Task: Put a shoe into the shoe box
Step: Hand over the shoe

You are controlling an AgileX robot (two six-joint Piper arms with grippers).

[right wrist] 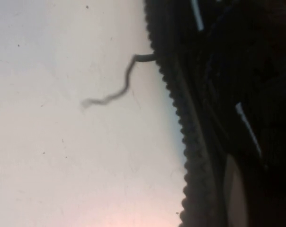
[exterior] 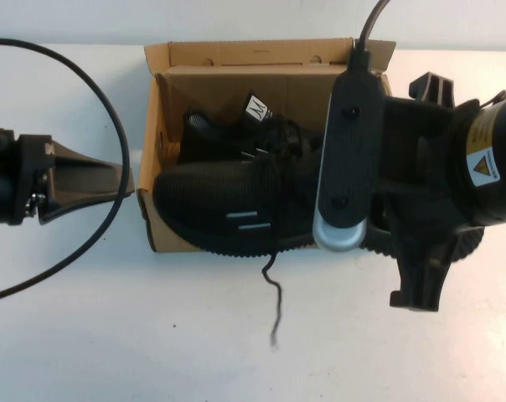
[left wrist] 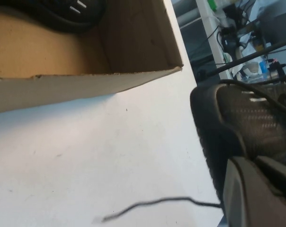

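Observation:
The shoe box stands open at the back middle of the table. The shoe, black mesh with white dashes, hangs in the air at the box, held by my right gripper, its toe to the left. Its loose lace hangs down above the table. My right gripper is pressed against the shoe's heel end and shut on it; in the high view its wrist camera hides it. My left gripper is shut and empty, just outside the box's left wall. Its wrist view shows the shoe's toe and the box wall.
A second black shoe with an upright white "M" tab lies in the back of the box. A black cable loops over the table on the left. White table stretches in front of the box.

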